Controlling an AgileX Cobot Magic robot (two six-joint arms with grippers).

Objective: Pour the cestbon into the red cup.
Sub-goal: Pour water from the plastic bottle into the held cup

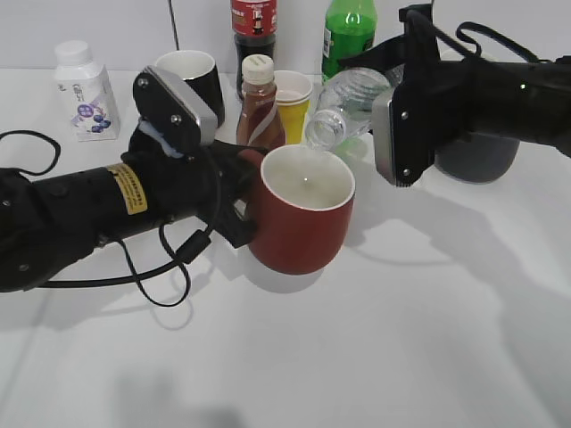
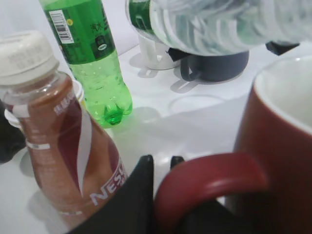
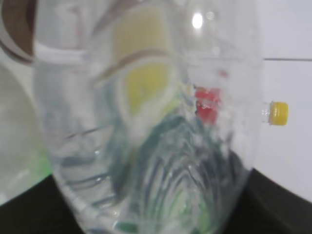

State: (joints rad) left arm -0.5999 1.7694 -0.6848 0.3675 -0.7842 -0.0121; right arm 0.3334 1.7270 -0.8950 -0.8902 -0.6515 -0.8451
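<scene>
Maroon and white inside, the red cup (image 1: pixel 302 218) is held above mid-table in the exterior view, and all else is placed from it. From the cup's left the left arm reaches in level, well above the table, its gripper (image 1: pixel 239 198) closed on the cup's handle side. From the cup's right the right arm reaches in level, its gripper (image 1: pixel 385 125) clamped on the cestbon (image 1: pixel 350 105), which is tilted nearly flat, open mouth down just over the cup's far rim. A glint shows at the cup's bottom; how much water it holds I cannot tell. Behind the cup stand a brown Nescafe bottle (image 1: pixel 260 105), a yellow paper cup (image 1: pixel 293 96), a green soda bottle (image 1: pixel 348 34) and a black mug (image 1: pixel 190 78).

Left wrist view: one dark fingertip (image 2: pixel 143 181) presses beside the cup's handle (image 2: pixel 209 181); the jaws sit narrow around it. The Nescafe bottle (image 2: pixel 58 141) stands left of the cup, the cestbon (image 2: pixel 219 24) slants above its rim.

Right wrist view: the cestbon's ribbed clear body (image 3: pixel 151 126) fills the frame between dark jaw edges at the bottom corners, blurred shapes showing through it.
</scene>
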